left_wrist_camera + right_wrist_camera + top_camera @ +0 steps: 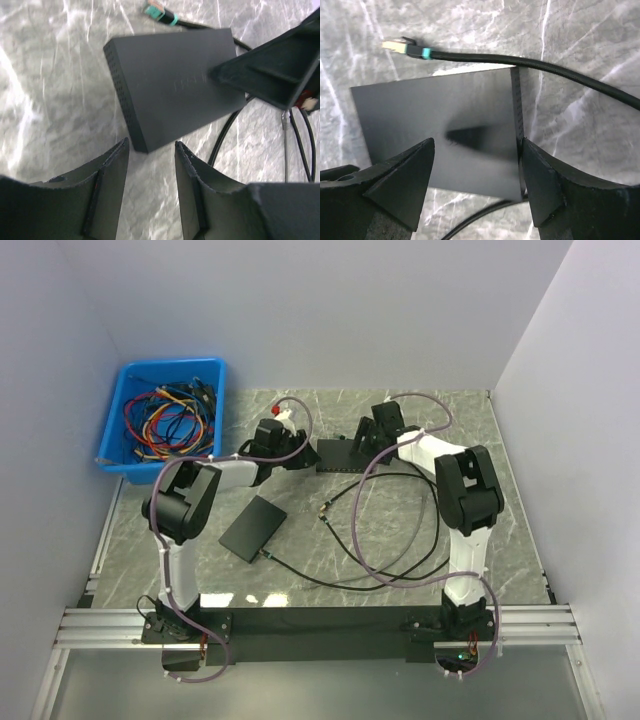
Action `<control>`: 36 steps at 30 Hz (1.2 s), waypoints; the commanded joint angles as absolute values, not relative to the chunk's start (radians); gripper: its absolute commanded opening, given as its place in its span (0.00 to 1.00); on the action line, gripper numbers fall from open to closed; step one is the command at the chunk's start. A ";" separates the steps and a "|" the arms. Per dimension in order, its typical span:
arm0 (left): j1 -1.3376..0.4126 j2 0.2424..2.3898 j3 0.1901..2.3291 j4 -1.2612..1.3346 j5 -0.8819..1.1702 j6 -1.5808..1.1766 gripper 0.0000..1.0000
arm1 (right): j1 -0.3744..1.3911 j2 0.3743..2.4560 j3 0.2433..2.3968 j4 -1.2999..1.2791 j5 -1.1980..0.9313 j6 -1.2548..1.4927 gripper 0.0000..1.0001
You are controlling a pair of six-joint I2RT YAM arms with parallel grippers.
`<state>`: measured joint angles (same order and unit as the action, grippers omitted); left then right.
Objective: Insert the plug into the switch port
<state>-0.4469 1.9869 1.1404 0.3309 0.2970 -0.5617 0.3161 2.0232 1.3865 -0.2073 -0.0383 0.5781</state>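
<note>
The switch (335, 454) is a flat black box lying on the marble table between my two grippers. It also shows in the left wrist view (170, 82) and the right wrist view (435, 125). The plug (326, 509), with a gold tip and a teal band on a black cable, lies loose on the table a little way from the switch; it also shows in the left wrist view (160, 12) and the right wrist view (402, 47). My left gripper (151, 150) is open and empty just off the switch's corner. My right gripper (477, 150) is open, its jaws spread over the switch's end.
A blue bin (210, 375) of coloured cables stands at the back left. A second flat black box (253, 527) lies at the front left with a cable running from it. Black and purple cables loop across the table's middle and right.
</note>
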 commanded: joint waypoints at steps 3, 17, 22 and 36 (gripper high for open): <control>-0.442 2.039 1.232 0.347 0.347 -0.554 0.47 | 0.314 2.083 1.466 -0.238 -0.075 0.569 0.77; -0.443 2.010 1.134 0.405 0.382 -0.607 0.46 | 0.403 2.149 1.575 -0.282 -0.110 0.542 0.75; -0.445 1.844 0.979 0.430 0.354 -0.638 0.46 | 0.518 2.186 1.623 -0.296 -0.098 0.532 0.75; -0.445 1.517 0.703 0.322 0.192 -0.617 0.45 | 0.680 2.192 1.628 -0.258 -0.115 0.542 0.75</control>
